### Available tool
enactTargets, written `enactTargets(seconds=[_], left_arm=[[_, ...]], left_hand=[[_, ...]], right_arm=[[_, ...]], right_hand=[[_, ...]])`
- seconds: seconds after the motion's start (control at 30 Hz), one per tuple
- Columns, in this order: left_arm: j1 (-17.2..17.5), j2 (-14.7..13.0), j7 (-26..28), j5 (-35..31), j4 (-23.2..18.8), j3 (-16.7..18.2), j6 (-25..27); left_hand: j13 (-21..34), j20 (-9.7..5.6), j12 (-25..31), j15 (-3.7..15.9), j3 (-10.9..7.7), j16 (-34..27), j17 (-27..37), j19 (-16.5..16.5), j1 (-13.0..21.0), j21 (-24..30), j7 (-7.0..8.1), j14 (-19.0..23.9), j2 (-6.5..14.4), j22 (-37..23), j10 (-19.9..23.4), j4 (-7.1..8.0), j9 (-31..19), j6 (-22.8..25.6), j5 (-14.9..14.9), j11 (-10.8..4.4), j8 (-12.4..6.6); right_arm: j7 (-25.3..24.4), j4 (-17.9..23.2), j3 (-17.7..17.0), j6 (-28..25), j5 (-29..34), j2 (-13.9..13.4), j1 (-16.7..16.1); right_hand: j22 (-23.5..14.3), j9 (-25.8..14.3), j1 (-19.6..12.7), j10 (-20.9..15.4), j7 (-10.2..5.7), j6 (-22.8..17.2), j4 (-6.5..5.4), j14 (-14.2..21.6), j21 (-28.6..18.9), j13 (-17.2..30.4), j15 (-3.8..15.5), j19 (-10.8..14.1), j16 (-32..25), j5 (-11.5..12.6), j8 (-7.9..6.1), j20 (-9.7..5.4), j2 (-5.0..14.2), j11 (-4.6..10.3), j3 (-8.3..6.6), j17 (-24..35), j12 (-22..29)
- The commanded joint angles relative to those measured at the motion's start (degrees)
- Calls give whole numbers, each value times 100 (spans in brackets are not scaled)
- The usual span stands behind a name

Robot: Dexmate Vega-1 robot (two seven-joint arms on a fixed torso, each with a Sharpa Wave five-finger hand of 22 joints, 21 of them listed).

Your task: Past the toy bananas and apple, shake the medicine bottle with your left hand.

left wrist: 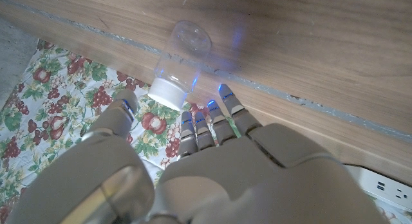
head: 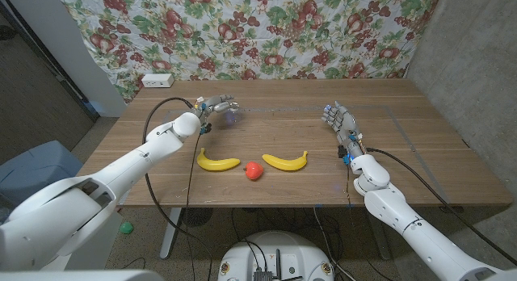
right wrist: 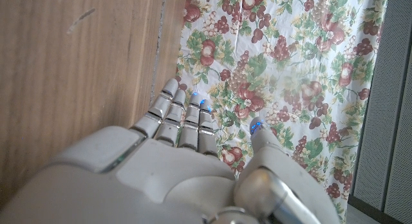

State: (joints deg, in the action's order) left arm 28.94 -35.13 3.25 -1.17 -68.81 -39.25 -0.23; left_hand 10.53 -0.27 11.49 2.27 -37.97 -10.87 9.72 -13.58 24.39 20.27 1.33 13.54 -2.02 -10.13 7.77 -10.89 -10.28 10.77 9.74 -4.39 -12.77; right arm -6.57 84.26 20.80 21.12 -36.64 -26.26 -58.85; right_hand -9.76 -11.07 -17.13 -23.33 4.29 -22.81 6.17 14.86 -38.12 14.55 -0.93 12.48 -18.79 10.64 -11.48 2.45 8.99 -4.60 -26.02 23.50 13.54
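The medicine bottle (head: pixel 234 115) is small and clear with a white cap (left wrist: pixel 168 90). It stands on the table beyond the toy fruit. My left hand (head: pixel 214 105) reaches over the table to it with fingers spread. The bottle (left wrist: pixel 182 56) sits just beyond the gap between thumb (left wrist: pixel 123 103) and fingertips (left wrist: pixel 222 95), and no contact is visible. Two yellow toy bananas (head: pixel 218 161) (head: pixel 285 161) lie nearer the front edge with a red toy apple (head: pixel 254 170) between them. My right hand (head: pixel 343 126) waits at the right, fingers extended, holding nothing.
A floral cloth (head: pixel 266 31) hangs behind the wooden table (head: pixel 404 160). A white power strip (head: pixel 157 81) sits at the back left corner. On the floor at the left are a blue bin (head: pixel 32 172) and a green ball (head: pixel 125 228).
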Motion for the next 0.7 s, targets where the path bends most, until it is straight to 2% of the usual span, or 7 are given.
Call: enactTargets(seconds=[0.03, 0.5, 0.7], left_arm=[[17, 59, 92, 25, 22, -20, 160], [-76, 139, 90, -14, 151, -111, 133], [-122, 171, 84, -56, 211, -158, 76]], left_hand=[[14, 8, 26, 169, 24, -53, 30, -62, 92, -27, -9, 60, -3, -20, 79, 5, -9, 81, 8, -5, -38], [15, -2, 32, 213, 47, -66, 30, -158, 295, -38, -33, 186, -1, -22, 178, 17, -13, 131, 13, 9, -43], [15, -54, 39, 266, 64, -82, 30, -273, 415, -22, -41, 294, 9, -23, 251, 23, -14, 185, 13, -24, -52]], right_arm=[[35, -38, -24, 23, -39, 5, -12], [23, -38, -51, 68, -39, -2, -52], [-7, -20, -67, 89, -47, 6, -93]], right_hand=[[-12, -11, 49, -49, -1, -62, 31, 47, 5, 15, -5, 33, -26, 28, -41, -4, 22, -1, 2, 21, 41], [-13, -13, 56, -49, -1, -68, 31, 41, 36, 28, 5, 47, -29, 27, -40, -7, 25, -4, 4, 24, 42], [-14, -13, 59, -51, -2, -71, 31, 44, 48, 32, -4, 52, -32, 26, -40, -8, 26, -3, 4, 24, 43]])
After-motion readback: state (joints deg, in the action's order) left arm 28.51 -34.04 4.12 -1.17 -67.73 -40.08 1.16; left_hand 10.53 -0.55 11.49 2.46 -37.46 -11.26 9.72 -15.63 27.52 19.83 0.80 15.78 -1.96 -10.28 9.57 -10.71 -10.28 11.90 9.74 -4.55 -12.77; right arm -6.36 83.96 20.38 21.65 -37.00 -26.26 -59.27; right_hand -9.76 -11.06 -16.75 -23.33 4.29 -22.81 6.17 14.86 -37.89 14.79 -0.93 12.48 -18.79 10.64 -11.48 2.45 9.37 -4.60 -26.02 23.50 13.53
